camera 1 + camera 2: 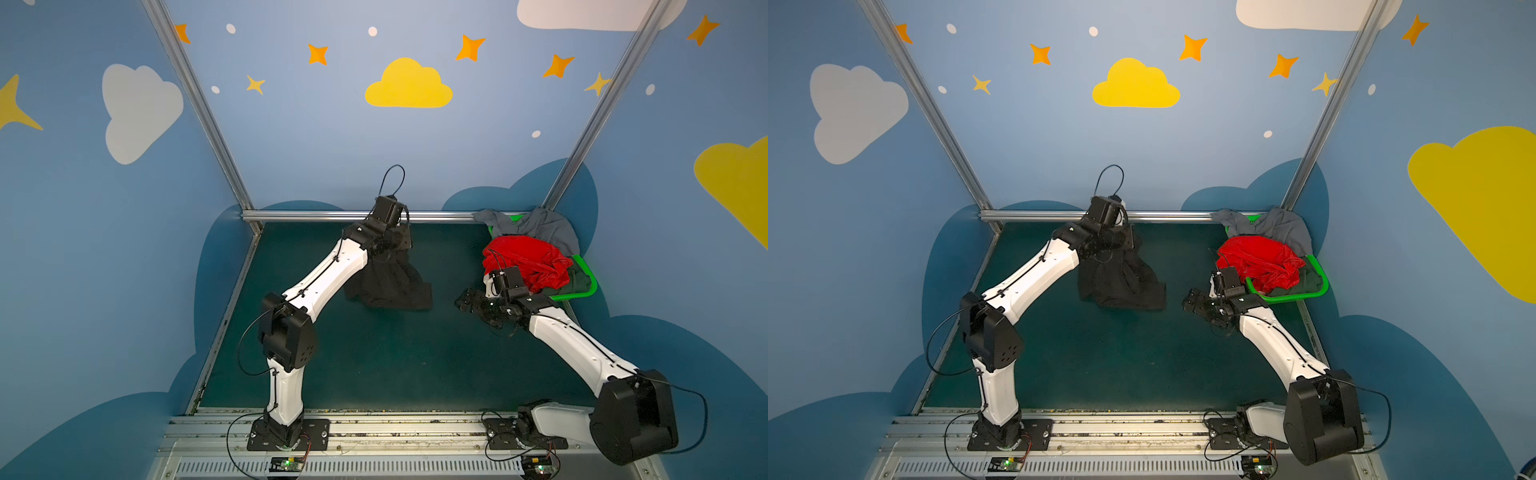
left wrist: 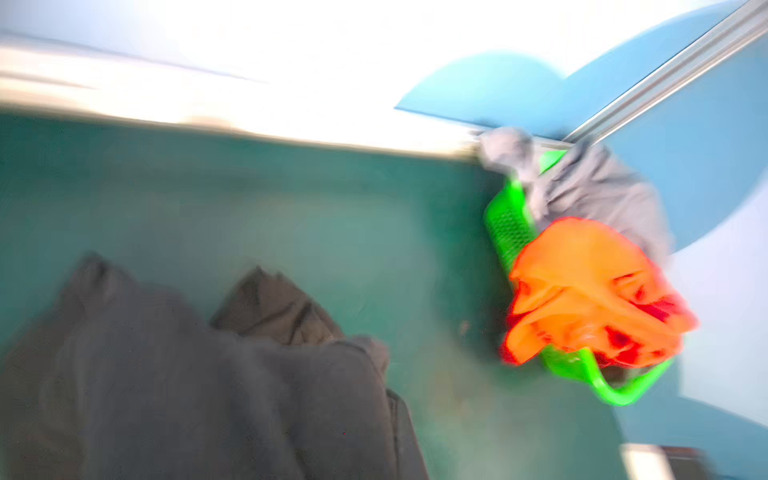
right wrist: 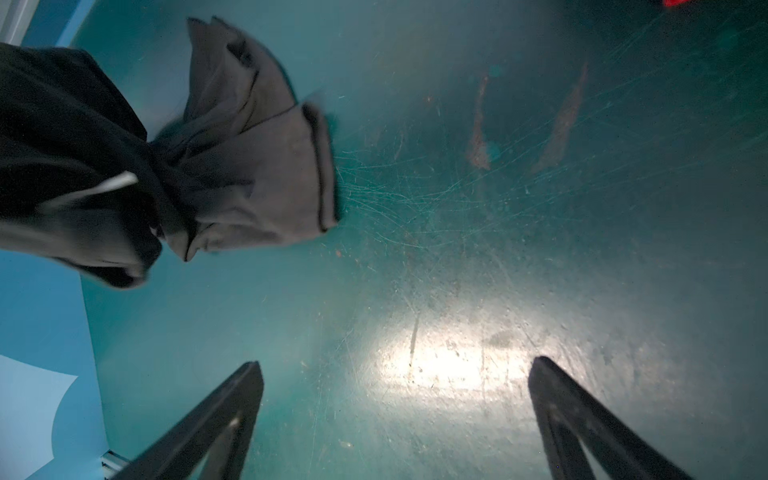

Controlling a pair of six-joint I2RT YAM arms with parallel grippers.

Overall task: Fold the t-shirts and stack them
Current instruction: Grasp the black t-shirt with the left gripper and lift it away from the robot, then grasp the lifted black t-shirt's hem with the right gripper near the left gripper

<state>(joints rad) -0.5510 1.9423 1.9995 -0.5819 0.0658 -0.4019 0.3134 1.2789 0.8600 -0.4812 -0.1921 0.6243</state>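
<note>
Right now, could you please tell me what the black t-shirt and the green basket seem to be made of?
The black t-shirt: soft matte cloth, likely knit; it hangs in limp folds with a stitched hem. The green basket: probably moulded plastic, fairly glossy; smooth bright rim, mesh-patterned wall.

Blurred black t-shirt [image 2: 199,374] on green table [image 2: 291,199], red t-shirt [image 2: 590,291] heaped in basket [image 2: 509,224]

In the basket [image 1: 575,296], at the table's [image 1: 374,365] far right corner, a first t-shirt [image 1: 528,257] lies on top, a second t-shirt [image 1: 548,228] drapes the far rim, and a third t-shirt [image 1: 577,282] lies beneath. Well left of the basket, a fourth t-shirt [image 1: 390,286] hangs from the left gripper [image 1: 399,243], with the right gripper [image 1: 462,302] between.
</note>
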